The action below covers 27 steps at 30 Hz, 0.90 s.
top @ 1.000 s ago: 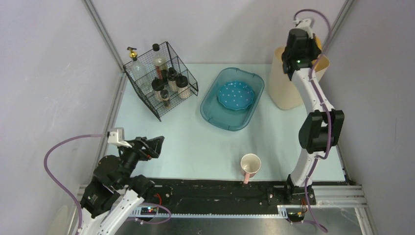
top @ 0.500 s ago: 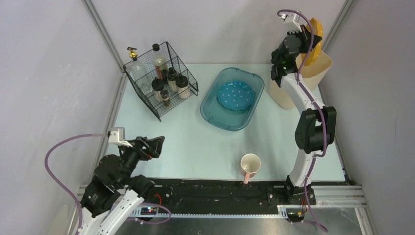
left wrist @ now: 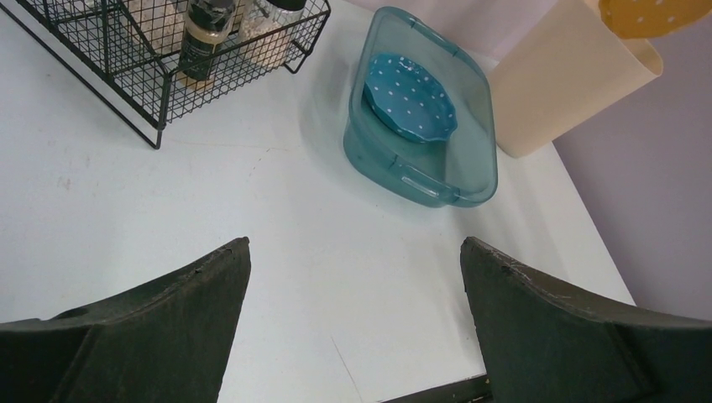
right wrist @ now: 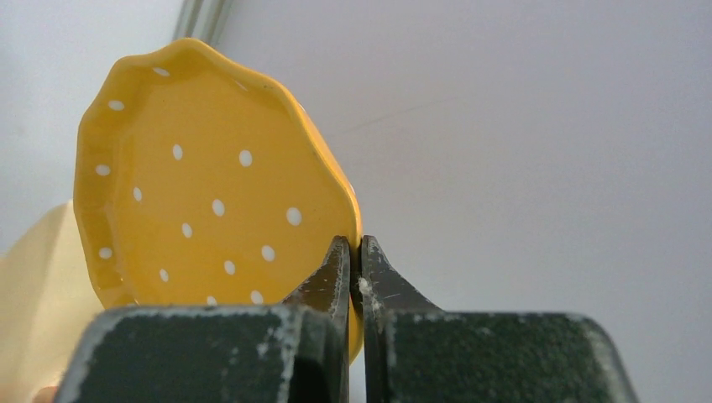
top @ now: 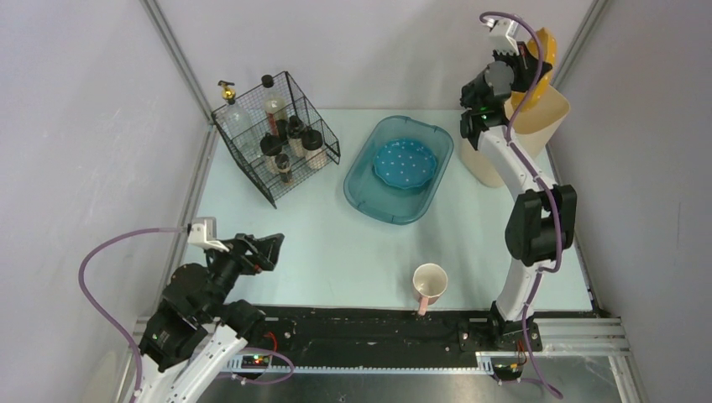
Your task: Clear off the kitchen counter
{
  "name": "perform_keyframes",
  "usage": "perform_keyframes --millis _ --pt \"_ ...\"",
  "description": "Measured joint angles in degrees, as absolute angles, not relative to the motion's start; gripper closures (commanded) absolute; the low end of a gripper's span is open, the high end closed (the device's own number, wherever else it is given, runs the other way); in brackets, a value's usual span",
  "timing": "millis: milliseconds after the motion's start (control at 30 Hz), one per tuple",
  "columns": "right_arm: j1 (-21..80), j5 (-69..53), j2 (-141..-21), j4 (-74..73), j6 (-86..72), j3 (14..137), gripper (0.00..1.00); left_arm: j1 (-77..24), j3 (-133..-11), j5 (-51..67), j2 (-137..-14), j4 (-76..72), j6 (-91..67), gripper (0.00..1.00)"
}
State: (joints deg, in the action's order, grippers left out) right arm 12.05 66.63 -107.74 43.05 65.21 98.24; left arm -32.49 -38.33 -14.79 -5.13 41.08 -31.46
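Observation:
My right gripper is shut on the rim of a yellow white-dotted plate and holds it on edge, high over the cream bin at the back right; the plate fills the right wrist view with my gripper pinching its edge. The pale mint-blue kitchen counter carries a teal tub with a blue dotted plate inside, and a cream mug near the front edge. My left gripper is open and empty over the front left; its view shows the counter.
A black wire basket with several bottles stands at the back left, also in the left wrist view. A black rail runs along the front edge. Grey walls close in on the left, back and right.
My right arm has risen higher over the cream bin and moved slightly toward the back, bringing the yellow plate up. The left arm has barely moved.

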Motion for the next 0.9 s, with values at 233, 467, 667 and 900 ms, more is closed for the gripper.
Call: perform_keyframes --millis 233,467,667,900 --pt "17.26 65.98 -103.57 38.24 59.35 101.32 1.00 -32.47 -38.33 -14.74 -5.76 41.08 -31.44 0.02" --pt "22.70 63.29 -96.92 30.30 50.85 105.78 1.00 -32.47 -38.33 -14.74 -6.31 41.08 -31.44 0.02" --pt "25.74 58.94 -92.75 11.64 35.20 110.72 1.00 -32.42 -38.33 -14.76 -7.18 41.06 -31.42 0.02" --pt "25.91 44.86 -92.60 -16.93 11.68 115.42 1.00 -32.42 -38.33 -14.72 -8.19 41.06 -31.42 0.02"
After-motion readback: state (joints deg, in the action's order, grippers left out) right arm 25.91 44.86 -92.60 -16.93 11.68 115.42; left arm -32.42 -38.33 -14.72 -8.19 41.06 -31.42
